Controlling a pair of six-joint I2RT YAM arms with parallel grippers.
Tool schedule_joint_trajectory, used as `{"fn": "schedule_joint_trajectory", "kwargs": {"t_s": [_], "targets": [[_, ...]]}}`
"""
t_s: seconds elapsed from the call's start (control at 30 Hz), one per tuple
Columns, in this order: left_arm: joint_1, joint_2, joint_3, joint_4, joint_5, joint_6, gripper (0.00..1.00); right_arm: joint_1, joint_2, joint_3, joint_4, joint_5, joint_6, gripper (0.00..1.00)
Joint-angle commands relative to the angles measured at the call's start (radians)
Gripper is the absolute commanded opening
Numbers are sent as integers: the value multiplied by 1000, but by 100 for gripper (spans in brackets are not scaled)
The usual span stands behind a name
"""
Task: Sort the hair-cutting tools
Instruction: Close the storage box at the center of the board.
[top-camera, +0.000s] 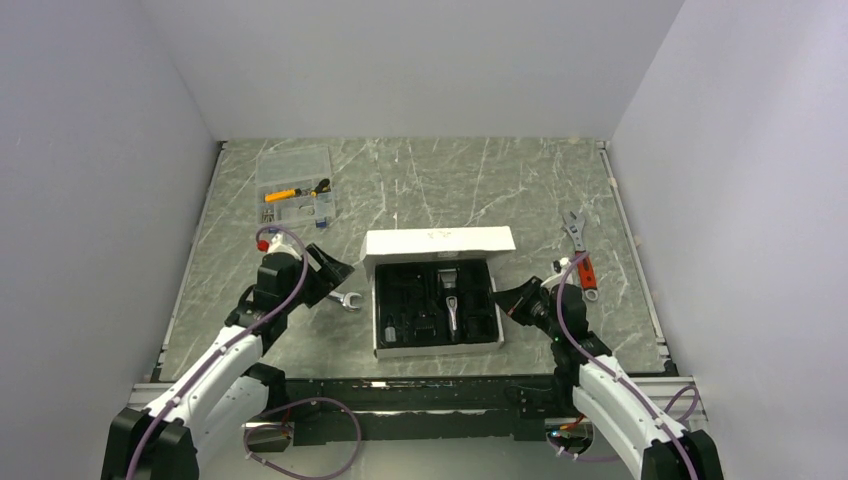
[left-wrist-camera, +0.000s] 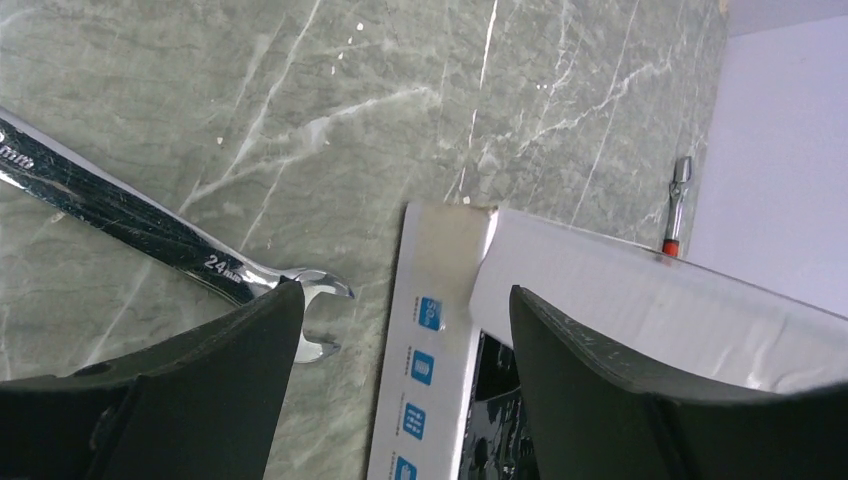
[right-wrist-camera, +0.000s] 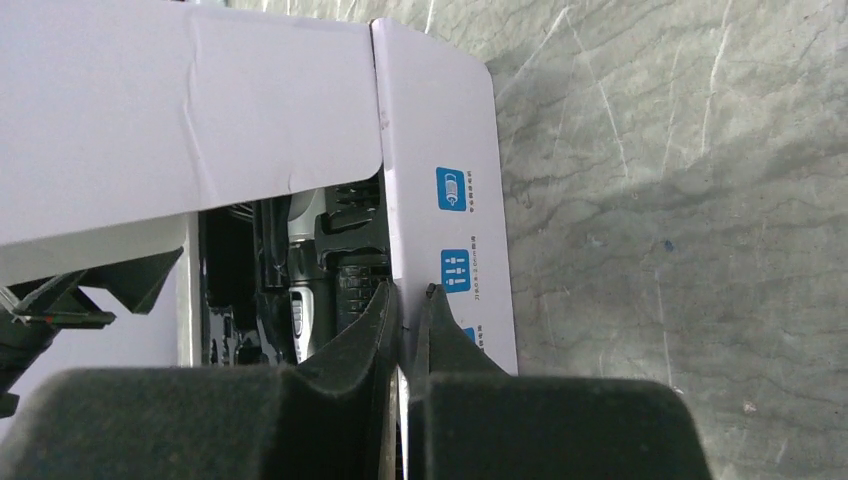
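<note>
Lying in the box (top-camera: 437, 243), the clipper (top-camera: 452, 302) runs near-to-far, blade end far.

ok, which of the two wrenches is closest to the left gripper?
The silver open-end wrench, lying just left of the white box beside the left gripper. The red-handled adjustable wrench lies right of the box.
</note>
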Motion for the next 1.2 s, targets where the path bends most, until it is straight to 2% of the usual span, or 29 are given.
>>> {"fn": "schedule_joint_trajectory", "kwargs": {"t_s": [0.0, 0.4, 0.7, 0.77, 0.87, 0.97, 1.07, 1.17], "targets": [[-2, 20, 9, 58, 30, -1, 80, 5, 4, -36, 50, 37, 83, 0], [-1, 135, 110, 115, -18, 19, 81, 49, 141, -11, 191, 75, 95, 0], [-2, 227, 133, 189, -49, -25, 81, 135, 168, -21, 240, 172, 118, 0], [-1, 240, 152, 185, -53, -25, 81, 137, 164, -8, 211, 167, 99, 9], [-1, 252, 175, 174, -58, -21, 81, 136, 110, 23, 96, 193, 61, 35], [-1, 256, 191, 162, -67, -14, 81, 135, 34, 59, -40, 231, 20, 52], [0, 256, 198, 145, -79, -8, 82, 133, -25, 108, -174, 289, -17, 60], [3, 247, 196, 134, -90, -4, 82, 132, -51, 161, -275, 358, -60, 62]]}}
